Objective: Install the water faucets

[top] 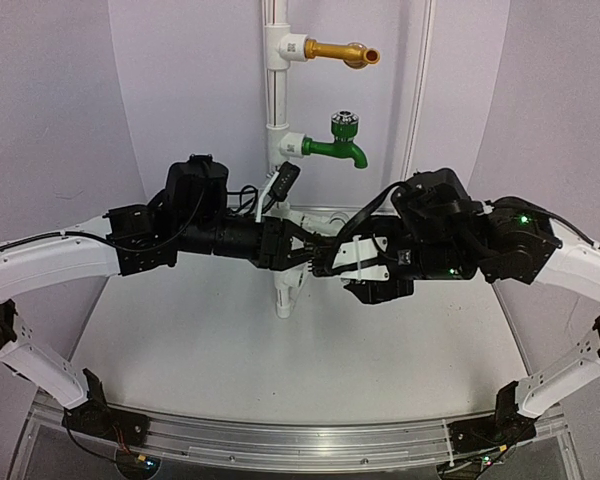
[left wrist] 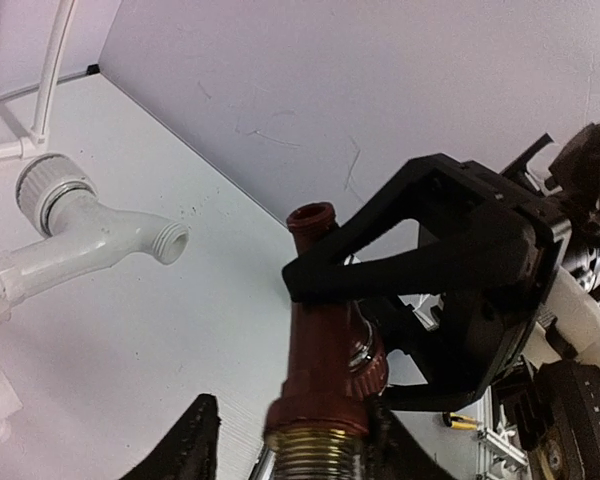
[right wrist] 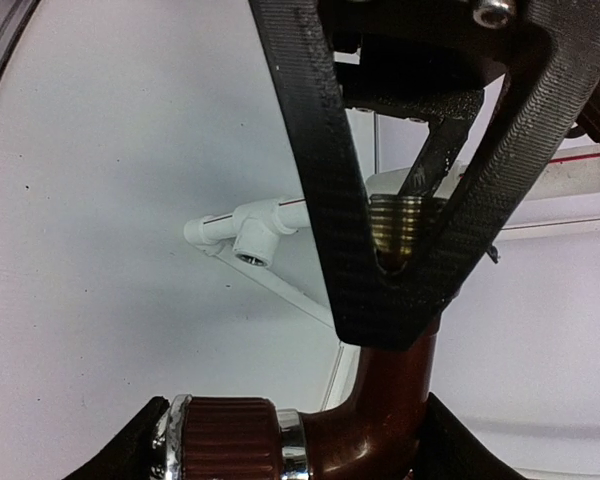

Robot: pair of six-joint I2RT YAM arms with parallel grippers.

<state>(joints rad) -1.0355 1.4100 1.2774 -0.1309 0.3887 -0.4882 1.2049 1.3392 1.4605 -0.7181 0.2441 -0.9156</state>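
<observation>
The dark brown water faucet (left wrist: 325,365) hangs in the air between both grippers, in front of the white pipe stand (top: 277,130). My right gripper (right wrist: 295,445) is shut on it: the ribbed knob (right wrist: 225,440) touches one finger and the curved body (right wrist: 385,420) the other. My left gripper (left wrist: 300,450) stands round the brass thread (left wrist: 315,455). One of its fingers (left wrist: 192,445) is still a gap away from the thread, and the other is against it. In the top view the two grippers (top: 315,255) meet and hide most of the faucet.
A green faucet (top: 338,148) and a long gold faucet (top: 340,51) are screwed into the stand higher up. A white faucet with a bare threaded spout (left wrist: 165,243) sits to the left of the brown one. A white tee fitting (right wrist: 255,240) shows beyond.
</observation>
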